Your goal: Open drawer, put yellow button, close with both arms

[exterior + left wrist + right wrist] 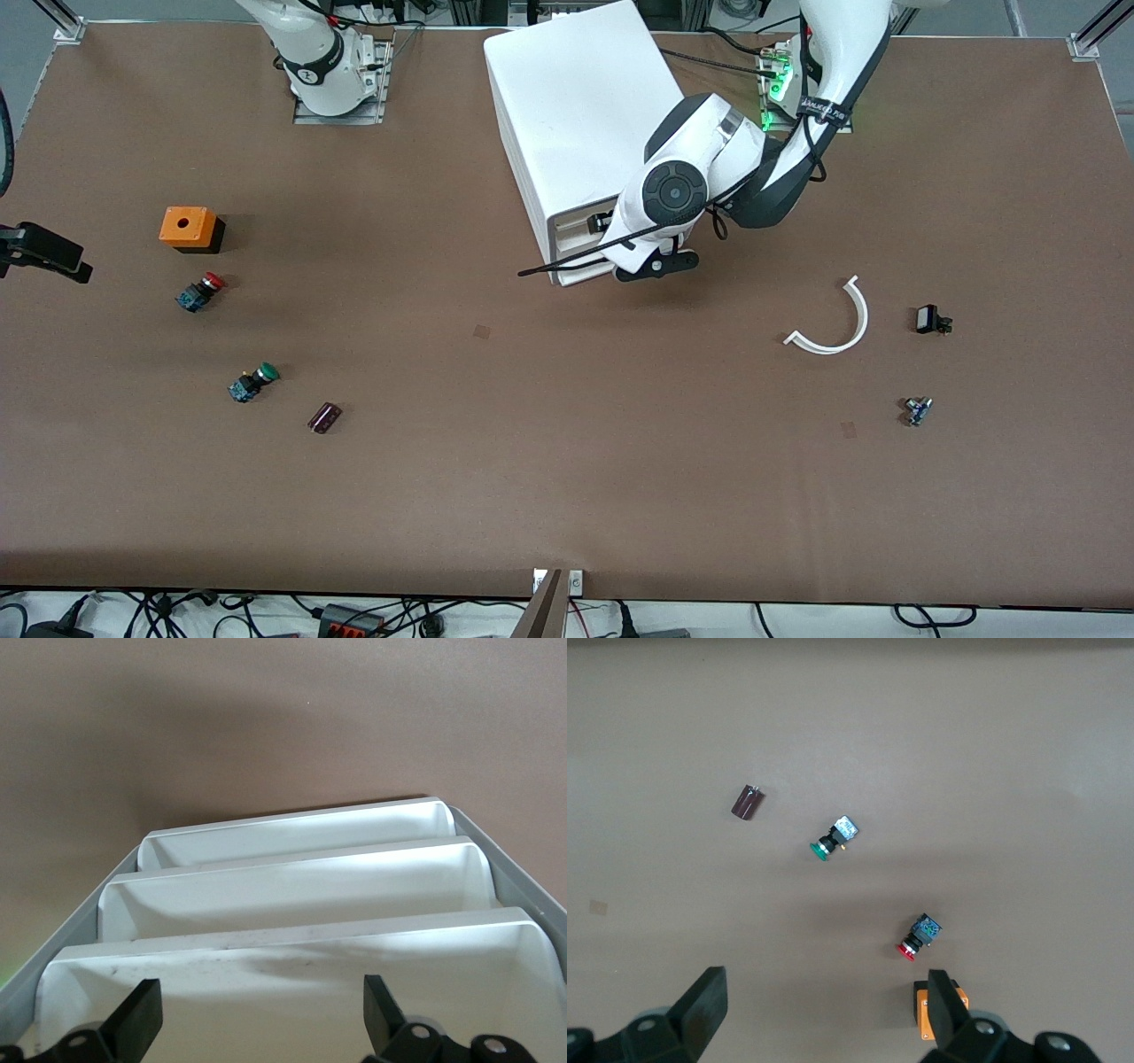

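The white cabinet stands at the table's back middle. My left gripper is open at the cabinet's front, just over the uppermost drawer's front lip, with the fingers spread and touching nothing. In the front view the left arm's wrist hides most of it, and the drawer shows as a white front. I cannot tell how far out it stands. My right gripper is open and empty, high over the table near the orange box. No yellow button shows in any view.
Toward the right arm's end lie the orange box, a red-capped button, a green-capped button and a dark purple part. Toward the left arm's end lie a white curved strip, a black part and a small grey-blue part.
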`<act>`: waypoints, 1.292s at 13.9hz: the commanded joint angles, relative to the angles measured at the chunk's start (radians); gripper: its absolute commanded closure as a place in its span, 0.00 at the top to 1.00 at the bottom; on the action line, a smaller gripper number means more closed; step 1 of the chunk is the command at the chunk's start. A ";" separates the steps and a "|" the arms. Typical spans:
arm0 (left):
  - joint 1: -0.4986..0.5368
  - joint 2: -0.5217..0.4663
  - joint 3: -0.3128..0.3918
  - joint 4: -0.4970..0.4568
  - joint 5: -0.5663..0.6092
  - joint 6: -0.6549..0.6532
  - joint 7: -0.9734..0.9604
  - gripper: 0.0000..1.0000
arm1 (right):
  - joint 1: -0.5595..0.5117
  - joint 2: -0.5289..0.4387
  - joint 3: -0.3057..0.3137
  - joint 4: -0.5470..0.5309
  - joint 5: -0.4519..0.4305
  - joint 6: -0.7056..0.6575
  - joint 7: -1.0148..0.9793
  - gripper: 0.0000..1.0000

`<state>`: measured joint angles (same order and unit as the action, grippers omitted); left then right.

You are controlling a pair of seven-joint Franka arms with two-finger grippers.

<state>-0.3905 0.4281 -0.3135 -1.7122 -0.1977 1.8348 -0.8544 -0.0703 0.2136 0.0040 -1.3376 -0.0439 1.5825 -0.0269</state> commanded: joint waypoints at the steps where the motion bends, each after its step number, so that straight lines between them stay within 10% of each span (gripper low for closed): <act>1: 0.028 -0.043 -0.016 -0.008 -0.009 -0.029 0.003 1.00 | 0.032 -0.031 -0.035 -0.040 -0.014 0.011 -0.010 1.00; 10: 0.290 -0.043 -0.007 0.127 0.274 -0.075 0.284 1.00 | 0.033 -0.218 -0.036 -0.343 -0.019 0.132 -0.016 1.00; 18: 0.518 -0.123 0.039 0.145 0.273 -0.140 0.894 1.00 | 0.038 -0.212 -0.033 -0.311 -0.014 0.110 -0.013 1.00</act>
<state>0.1231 0.3725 -0.2992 -1.5483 0.0657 1.7160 -0.0610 -0.0439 0.0142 -0.0215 -1.6465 -0.0480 1.6824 -0.0279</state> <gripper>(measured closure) 0.000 0.000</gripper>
